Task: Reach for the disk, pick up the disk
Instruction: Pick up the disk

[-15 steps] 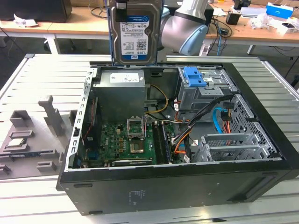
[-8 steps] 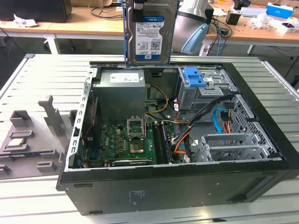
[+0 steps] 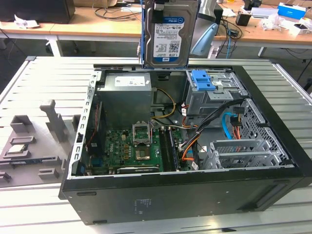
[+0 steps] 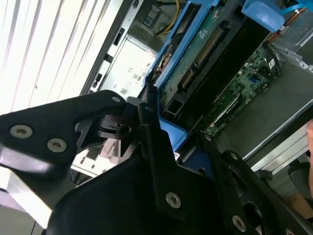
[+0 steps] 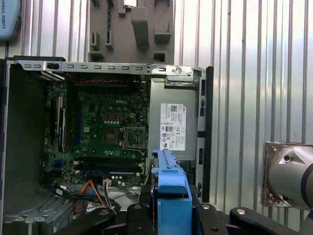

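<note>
Step in hand: the pick-up, and by our reading it is as good as made. The disk (image 3: 168, 34) hangs upright, label toward the exterior camera, well above the open computer case (image 3: 195, 197) and touching nothing below. In the first wrist view the gripper (image 5: 172, 208) has its fingers (image 5: 145, 198) drawn narrow against the disk's blue side frame, one on each flank, holding it. The second wrist view shows the disk's green circuit-board face running away from the fingers. We judge that any further move calls for a firm clamp on that plastic frame, which is a thin edge to carry a metal body by, and for keeping the disk's lower edge clear of the case's far rim. Containers: the case lies on its side on the slatted desk (image 3: 48, 73), open face up. Inside we note the motherboard (image 3: 129, 146), the power supply (image 3: 127, 92), a tangle of cables (image 3: 187, 146) and, toward the exterior view's right, a metal drive cage (image 3: 214, 95) with a bare blue bracket (image 3: 202, 80) on top. A second cage (image 3: 239, 151) sits nearer the front; what it holds we cannot tell. Beside the case, at the exterior view's left, a grey fixture tray (image 3: 53, 122) holds a small square chip (image 3: 17, 150).
</note>
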### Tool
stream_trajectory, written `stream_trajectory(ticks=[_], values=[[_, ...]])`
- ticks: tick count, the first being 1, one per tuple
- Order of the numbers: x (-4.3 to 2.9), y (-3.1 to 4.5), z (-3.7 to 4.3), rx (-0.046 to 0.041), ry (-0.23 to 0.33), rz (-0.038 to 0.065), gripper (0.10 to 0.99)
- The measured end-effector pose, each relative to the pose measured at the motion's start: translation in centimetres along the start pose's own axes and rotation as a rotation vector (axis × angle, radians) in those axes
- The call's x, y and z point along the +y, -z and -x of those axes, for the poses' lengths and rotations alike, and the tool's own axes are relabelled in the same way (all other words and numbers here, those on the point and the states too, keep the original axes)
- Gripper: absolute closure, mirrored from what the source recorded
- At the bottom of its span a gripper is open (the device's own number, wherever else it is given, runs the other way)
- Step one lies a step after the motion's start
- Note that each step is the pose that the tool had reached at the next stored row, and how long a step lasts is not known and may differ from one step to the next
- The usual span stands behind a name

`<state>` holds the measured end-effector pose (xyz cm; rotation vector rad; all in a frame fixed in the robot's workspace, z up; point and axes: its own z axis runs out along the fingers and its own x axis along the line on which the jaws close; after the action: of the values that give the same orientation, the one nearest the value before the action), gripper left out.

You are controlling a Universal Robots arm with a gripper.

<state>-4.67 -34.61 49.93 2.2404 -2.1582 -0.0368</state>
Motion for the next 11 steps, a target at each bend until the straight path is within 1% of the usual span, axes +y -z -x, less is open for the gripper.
stream_trajectory(ticks=[4,6,11], values=[[-0.07,0.01,0.00,0.0001,0.000,0.000,0.718],[-0.09,0.00,-0.13,-0.0001,0.000,0.000,0.718],[-0.03,0.00,-1.36,0.0001,0.000,0.000,0.718]])
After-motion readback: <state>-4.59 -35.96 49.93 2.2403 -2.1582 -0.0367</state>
